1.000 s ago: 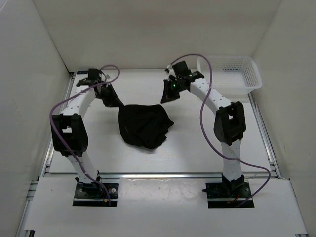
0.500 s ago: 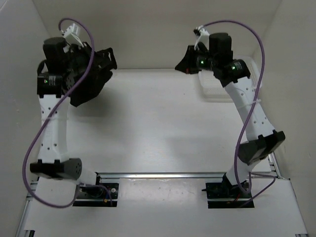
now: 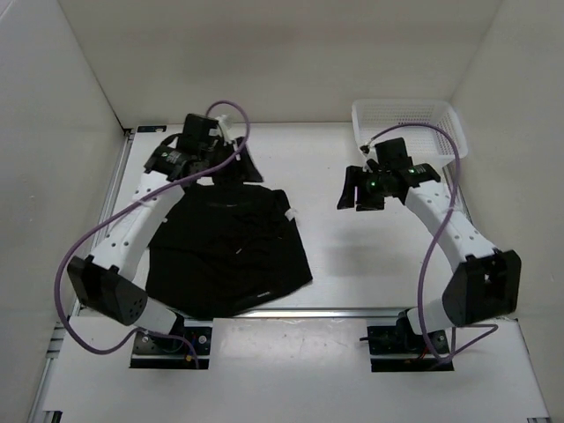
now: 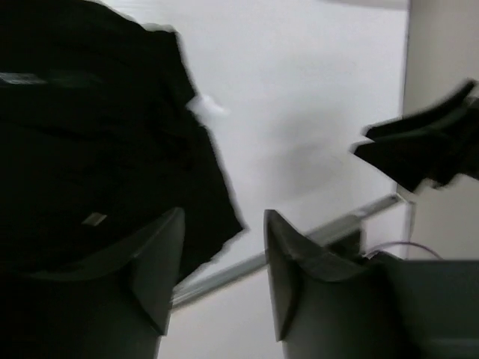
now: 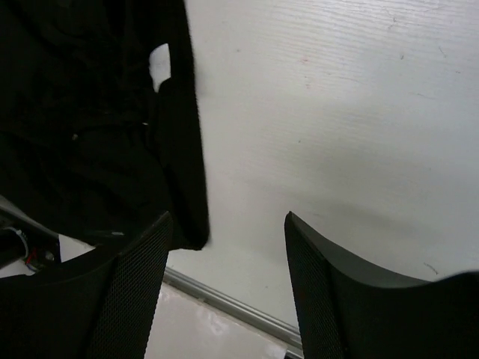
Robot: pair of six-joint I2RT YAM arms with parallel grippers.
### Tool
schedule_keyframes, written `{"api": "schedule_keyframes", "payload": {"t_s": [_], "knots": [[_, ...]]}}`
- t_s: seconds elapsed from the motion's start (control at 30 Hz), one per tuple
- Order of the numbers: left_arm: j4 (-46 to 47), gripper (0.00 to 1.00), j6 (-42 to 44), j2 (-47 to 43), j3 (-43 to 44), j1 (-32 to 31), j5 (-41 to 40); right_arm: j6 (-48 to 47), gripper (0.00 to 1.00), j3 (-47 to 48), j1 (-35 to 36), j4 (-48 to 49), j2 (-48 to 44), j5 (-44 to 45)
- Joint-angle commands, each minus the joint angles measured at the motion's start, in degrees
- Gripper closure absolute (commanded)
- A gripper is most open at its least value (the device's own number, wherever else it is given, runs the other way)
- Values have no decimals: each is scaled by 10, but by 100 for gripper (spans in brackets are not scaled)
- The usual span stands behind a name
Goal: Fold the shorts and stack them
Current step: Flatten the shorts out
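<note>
**Top external view.** The plain black soft fabric shorts (image 3: 229, 251) lie spread out on the left half of the white table (image 3: 370, 264). Their near edge reaches the metal rail at the table's front. No fold is seen in them yet. The left gripper (image 3: 249, 169) is held over the far edge of the cloth. The right gripper (image 3: 355, 196) is held over bare table, apart from the right edge of the cloth. The white plastic mesh basket (image 3: 410, 108) stands at the far right corner, near the right arm.

- If the right arm is swung outward, the basket may be struck.
- If the cloth is drawn toward the rail, its near edge may be dragged over the table's front.

**Left wrist view.** The fingers (image 4: 150, 277) are parted, and nothing is held between them. The picture is blurred, so the cloth layers cannot be told apart.

- If the jaws are closed on one layer only, the lower layer may be left behind and the fold skewed.

**Right wrist view.** The fingers (image 5: 322, 292) are likewise parted and empty. The edge of the cloth, with a small white label (image 5: 159, 66), lies to their left.

- If the two edges are gripped at unequal points, the fold may be crooked and the stack uneven.
</note>
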Motion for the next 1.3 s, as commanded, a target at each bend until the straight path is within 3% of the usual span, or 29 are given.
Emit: {"api": "schedule_keyframes", "payload": {"t_s": [0.0, 0.03, 0.1, 0.2, 0.23, 0.27, 0.33, 0.37, 0.57, 0.77, 0.9, 1.0, 1.1, 1.13, 1.2, 1.27], "knots": [[-34, 49, 21, -87, 3, 48, -61, 1, 33, -22, 1, 14, -59, -13], [-51, 69, 21, -110, -36, 68, -70, 8, 33, -32, 1, 14, -59, -24], [-68, 90, 2, -155, -92, 85, -94, 32, 33, -73, 15, 33, -59, -54], [-83, 89, -46, -212, -236, 124, -105, 66, 29, -138, 37, 54, -66, -87], [-83, 54, -58, -251, -274, 141, -91, 89, 26, -156, 44, 66, -72, -96], [-67, 35, -82, -269, -352, 147, -61, 100, 23, -173, 63, 72, -72, -103], [-43, 5, -108, -312, -424, 152, -30, 133, 13, -223, 82, 92, -87, -109], [-28, 0, -135, -321, -482, 160, -18, 144, 11, -237, 99, 101, -88, -114], [66, 0, -152, -271, -543, 186, -31, 214, 4, -299, 178, 191, -77, -150], [95, 0, -97, -121, -460, 208, -47, 214, 6, -281, 201, 229, 17, -162], [102, 3, -97, -53, -399, 220, -72, 208, 18, -267, 201, 234, 66, -157], [108, 8, -84, 15, -340, 220, -66, 203, 34, -250, 201, 226, 97, -151], [114, 14, -73, 83, -284, 220, -72, 197, 68, -233, 201, 226, 108, -151], [114, 15, -65, 100, -270, 215, -72, 192, 88, -216, 201, 221, 108, -140], [114, 19, -55, 151, -225, 215, -67, 192, 100, -204, 186, 206, 108, -114], [114, 22, -48, 184, -194, 209, -54, 192, 100, -197, 162, 199, 88, -96]]}}
